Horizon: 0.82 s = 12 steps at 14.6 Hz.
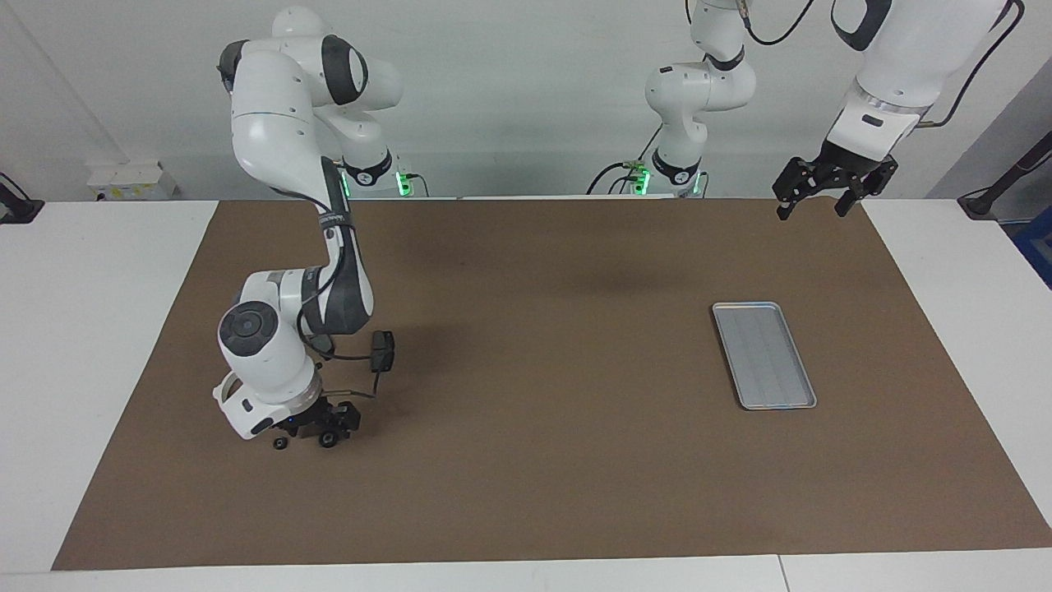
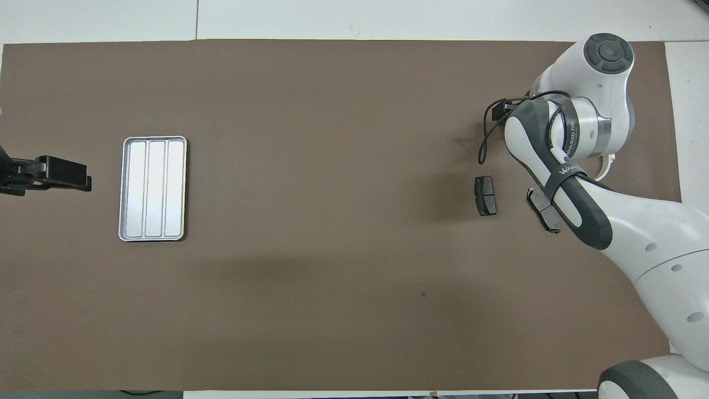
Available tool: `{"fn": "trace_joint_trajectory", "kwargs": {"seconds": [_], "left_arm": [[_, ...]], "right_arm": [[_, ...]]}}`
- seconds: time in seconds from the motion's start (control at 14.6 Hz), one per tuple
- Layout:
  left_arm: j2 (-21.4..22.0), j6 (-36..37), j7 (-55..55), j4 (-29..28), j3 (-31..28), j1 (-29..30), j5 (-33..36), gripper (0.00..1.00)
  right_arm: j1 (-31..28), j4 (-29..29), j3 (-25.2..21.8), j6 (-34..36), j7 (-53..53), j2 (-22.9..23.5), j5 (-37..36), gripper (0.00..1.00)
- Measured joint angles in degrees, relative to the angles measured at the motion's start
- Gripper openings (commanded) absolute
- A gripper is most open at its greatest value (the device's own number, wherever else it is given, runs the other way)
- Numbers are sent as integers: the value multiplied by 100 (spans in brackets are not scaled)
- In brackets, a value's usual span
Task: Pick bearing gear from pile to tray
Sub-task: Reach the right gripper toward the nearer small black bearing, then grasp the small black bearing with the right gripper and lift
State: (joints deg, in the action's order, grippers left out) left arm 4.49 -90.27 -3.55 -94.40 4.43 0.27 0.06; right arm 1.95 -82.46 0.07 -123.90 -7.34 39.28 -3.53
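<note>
our right gripper (image 1: 315, 425) is down at the brown mat (image 1: 526, 460), jaws spread wide and gripping nothing, right over two small black round bearing gears (image 1: 328, 441) at the right arm's end. just nearer to the robots we spot a dark grey pad (image 2: 486, 195). the flat silver-grey metal tray (image 1: 764, 355) sits well apart at the left arm's end, where our left gripper (image 1: 809, 207) waits aloft, fingers apart, gripping nothing.

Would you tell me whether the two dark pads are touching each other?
Apart: the overhead view shows bare mat between one pad and the other pad.
</note>
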Motion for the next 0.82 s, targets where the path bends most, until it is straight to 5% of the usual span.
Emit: {"fn": "trace_joint_trajectory", "kwargs": {"seconds": [0.82], "left_arm": [[0,0,0,0,0,0,0,100]], "right_arm": [[-9,96,-5,175,-122,132,5,91]]}}
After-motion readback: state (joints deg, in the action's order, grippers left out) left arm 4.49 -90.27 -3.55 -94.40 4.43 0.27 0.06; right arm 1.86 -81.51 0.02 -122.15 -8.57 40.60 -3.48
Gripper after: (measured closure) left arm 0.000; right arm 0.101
